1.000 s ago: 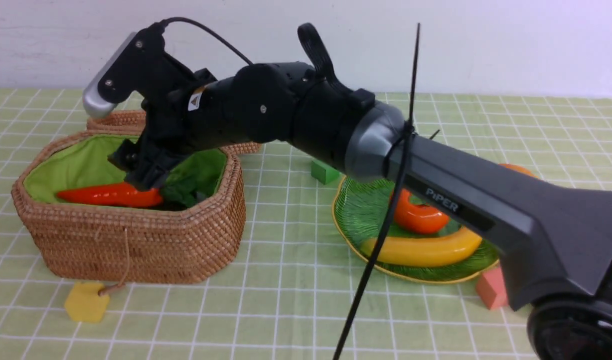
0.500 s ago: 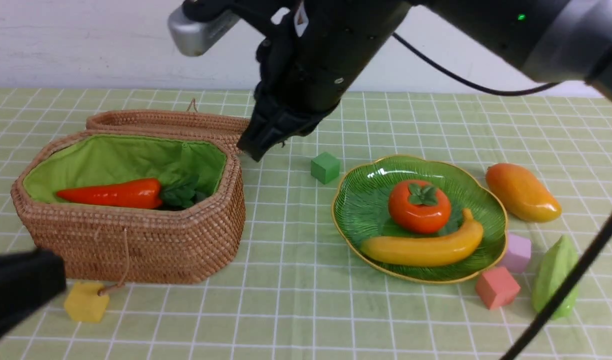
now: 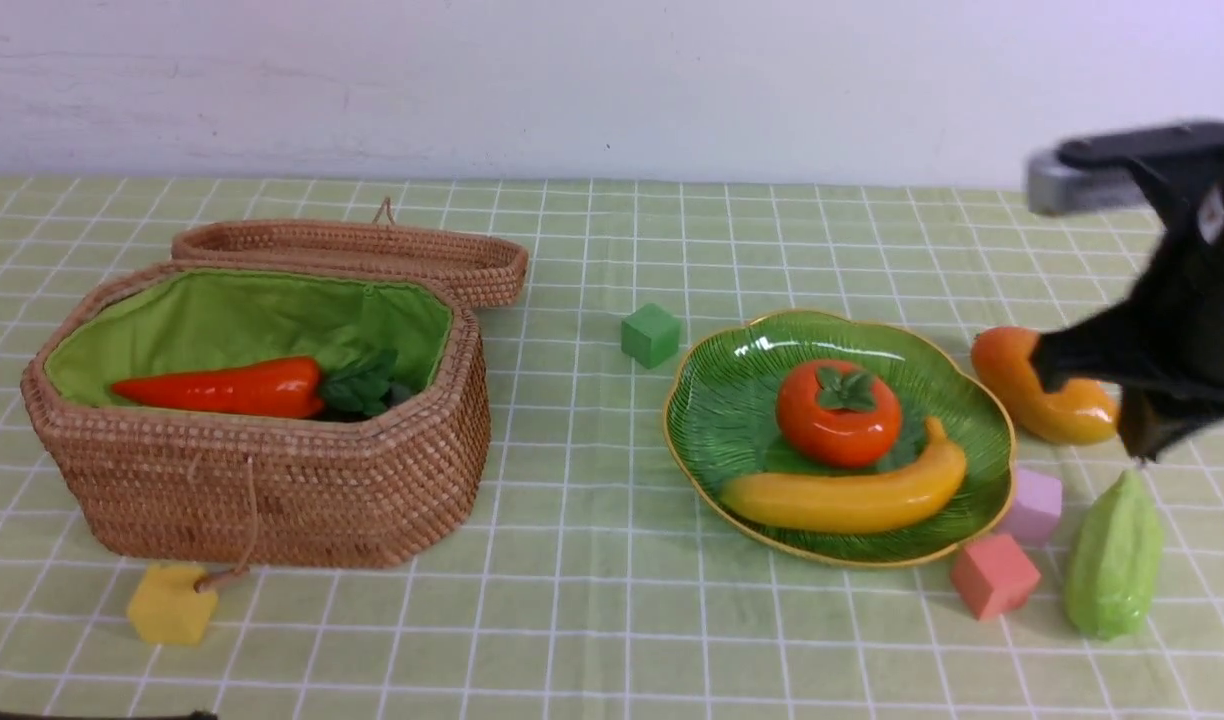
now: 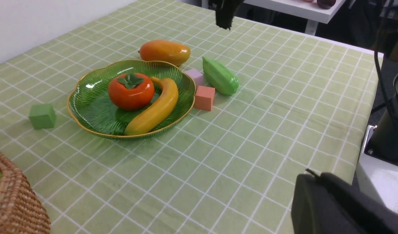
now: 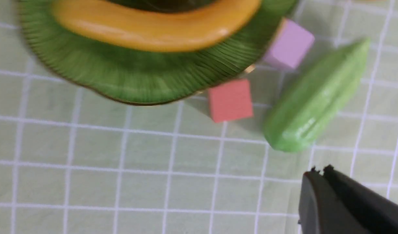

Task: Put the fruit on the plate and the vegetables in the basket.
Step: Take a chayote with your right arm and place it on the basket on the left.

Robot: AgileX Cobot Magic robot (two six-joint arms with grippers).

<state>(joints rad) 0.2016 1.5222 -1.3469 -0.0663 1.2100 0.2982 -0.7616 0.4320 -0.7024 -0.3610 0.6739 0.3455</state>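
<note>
From my seat, I have the left gripper [image 4: 318, 174] clenched with nothing in it. The right gripper [image 5: 321, 169] is empty too, its fingertips together as far as the wrist view shows; in the front view it hangs blurred at about two o'clock from the plate [image 3: 742, 385], above the table [image 3: 592, 640].

On the plate I see the tomato-like persimmon [image 3: 839, 413] near the centre and the banana [image 3: 847, 500] towards six o'clock. The mango [image 3: 1042, 385] lies on the cloth just off the rim, between two and three o'clock. The pale green gourd [image 3: 1115, 560] is out at four o'clock, with the purple cube [image 3: 1034, 505] between it and the plate, and the red cube [image 3: 995, 575] between four and five.

At nine o'clock from the plate, well apart, sits the basket [image 3: 272, 490], lid [image 3: 357, 245] tipped back at its one o'clock. Inside is the orange-red carrot with its leafy top [image 3: 360, 383]. The yellow cube [image 3: 172, 605] is at the basket's seven o'clock, and the green cube [image 3: 651, 335] at the plate's ten.
</note>
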